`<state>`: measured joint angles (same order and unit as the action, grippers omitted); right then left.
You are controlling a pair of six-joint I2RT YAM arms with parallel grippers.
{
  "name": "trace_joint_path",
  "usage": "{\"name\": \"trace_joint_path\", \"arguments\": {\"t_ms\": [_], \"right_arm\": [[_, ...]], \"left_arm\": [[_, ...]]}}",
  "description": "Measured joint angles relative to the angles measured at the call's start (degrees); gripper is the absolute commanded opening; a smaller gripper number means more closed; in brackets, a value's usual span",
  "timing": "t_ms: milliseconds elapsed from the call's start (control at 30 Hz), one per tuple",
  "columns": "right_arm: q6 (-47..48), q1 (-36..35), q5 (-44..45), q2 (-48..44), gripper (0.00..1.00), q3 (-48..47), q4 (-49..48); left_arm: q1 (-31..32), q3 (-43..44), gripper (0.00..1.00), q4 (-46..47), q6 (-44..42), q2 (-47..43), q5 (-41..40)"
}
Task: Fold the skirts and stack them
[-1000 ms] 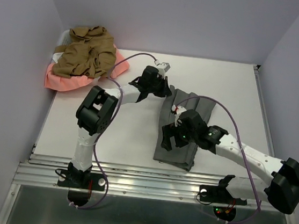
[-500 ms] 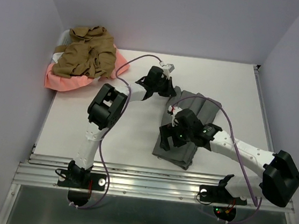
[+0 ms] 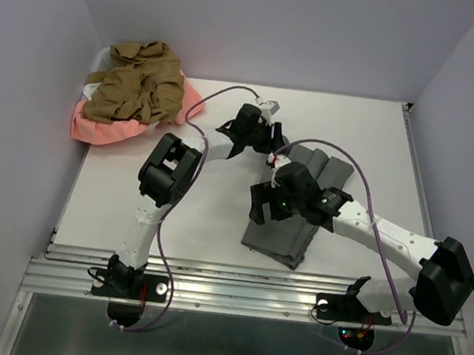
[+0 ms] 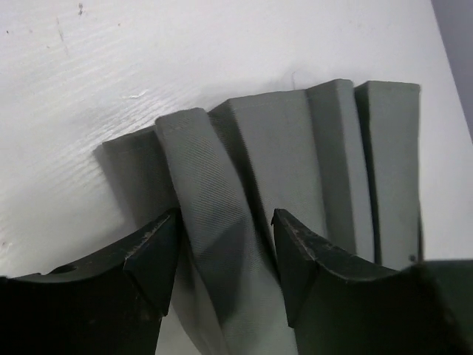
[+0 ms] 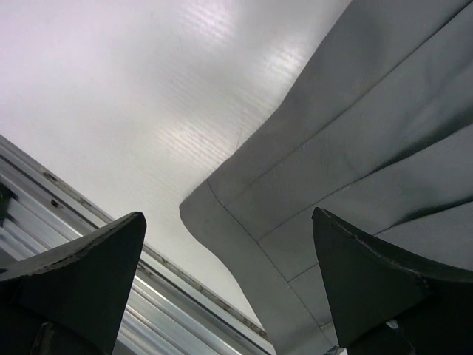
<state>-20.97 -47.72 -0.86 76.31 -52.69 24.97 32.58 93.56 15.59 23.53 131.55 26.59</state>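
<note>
- Grey skirt [image 3: 287, 230]: fine twill, folded into long flat pleats, lying mid-table [image 3: 198, 216].
- Left gripper [image 4: 222, 229]: fingers partly spread astride one raised pleat at the skirt's far edge.
- Right gripper [image 5: 229, 251]: fingers wide, over the hemmed near corner.
- Tan skirt [image 3: 136, 85] crumpled on pink skirt [image 3: 97, 126], far-left corner.

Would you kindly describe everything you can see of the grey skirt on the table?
The grey skirt is soft woven cloth with long pleats, folded into a narrow oblong lying on the white table. One raised pleat at its far end stands between the open jaws of the left gripper; the open right gripper hangs over its near hemmed corner.
</note>
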Motion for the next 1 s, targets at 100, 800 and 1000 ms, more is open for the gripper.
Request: {"name": "trace_joint_path", "arguments": {"t_ms": [100,800,1000], "right_arm": [[-0.8,0.1,2.8,-0.9,1.0,-2.4,0.1],[-3.2,16.3,0.1,11.2,1.0,-23.1,-1.8],[-2.8,17.3,-6.0,23.7,1.0,-32.1,-3.1]], "left_arm": [[0.0,-3.1,0.68,-0.5,0.1,-5.4,-1.2],[12.3,-53.3,0.8,3.5,9.2,-54.2,-19.3],[25.2,-52.9,0.79,10.1,9.0,-51.3,-18.4]]}}
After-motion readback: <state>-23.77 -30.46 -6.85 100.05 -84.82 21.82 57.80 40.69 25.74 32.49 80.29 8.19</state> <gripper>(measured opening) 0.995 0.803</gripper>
